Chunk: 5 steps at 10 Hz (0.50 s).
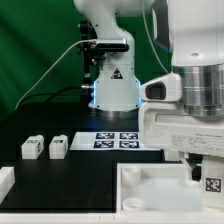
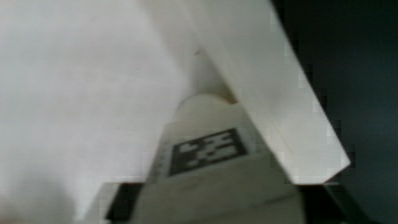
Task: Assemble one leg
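Down at the exterior view's right, the end effector [image 1: 205, 172] sits low over the tray [image 1: 150, 190], and a tagged leg [image 1: 212, 183] pokes out under it. Up close from the wrist, that leg [image 2: 217, 150] sits between the two dark fingertips [image 2: 128, 203], so it looks clamped, right against the tray's raised rim [image 2: 267, 90]. Two more legs [image 1: 45, 148] lie on the dark tabletop [image 1: 60, 175] at the left, near the marker board [image 1: 118, 140].
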### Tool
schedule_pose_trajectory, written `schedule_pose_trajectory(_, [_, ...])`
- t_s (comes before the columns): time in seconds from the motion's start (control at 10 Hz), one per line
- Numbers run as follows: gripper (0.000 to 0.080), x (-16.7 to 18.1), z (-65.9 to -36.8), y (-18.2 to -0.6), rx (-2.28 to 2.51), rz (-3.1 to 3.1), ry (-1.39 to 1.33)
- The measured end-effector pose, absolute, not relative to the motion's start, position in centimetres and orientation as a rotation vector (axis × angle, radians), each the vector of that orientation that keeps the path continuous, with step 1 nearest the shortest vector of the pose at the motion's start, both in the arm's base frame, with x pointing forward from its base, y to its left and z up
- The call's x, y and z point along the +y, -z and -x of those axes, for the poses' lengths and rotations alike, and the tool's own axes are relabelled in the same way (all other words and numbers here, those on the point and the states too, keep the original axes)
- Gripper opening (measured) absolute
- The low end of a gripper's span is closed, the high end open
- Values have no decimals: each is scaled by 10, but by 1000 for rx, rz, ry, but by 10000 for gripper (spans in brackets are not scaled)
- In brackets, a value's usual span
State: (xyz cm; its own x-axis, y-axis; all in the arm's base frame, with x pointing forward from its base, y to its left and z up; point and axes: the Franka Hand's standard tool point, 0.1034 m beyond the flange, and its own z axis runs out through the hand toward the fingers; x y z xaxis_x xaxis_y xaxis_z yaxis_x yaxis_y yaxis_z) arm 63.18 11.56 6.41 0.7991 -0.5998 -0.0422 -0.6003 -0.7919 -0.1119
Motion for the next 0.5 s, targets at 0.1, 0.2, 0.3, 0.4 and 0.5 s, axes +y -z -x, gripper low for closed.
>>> schedule_pose_trajectory(0.1, [290, 116, -632, -64, 1033, 2840, -12])
schedule_pose_trajectory(0.2, [290, 116, -632, -64, 1203, 2769, -24])
schedule_pose_trajectory(0.3, [290, 115, -633, -64, 1389, 2677, -50])
schedule_pose_trajectory(0.4, [290, 114, -634, -64, 1592, 2564, -108])
schedule_pose_trajectory(0.5, [290, 112, -634, -63, 1876, 2349, -153])
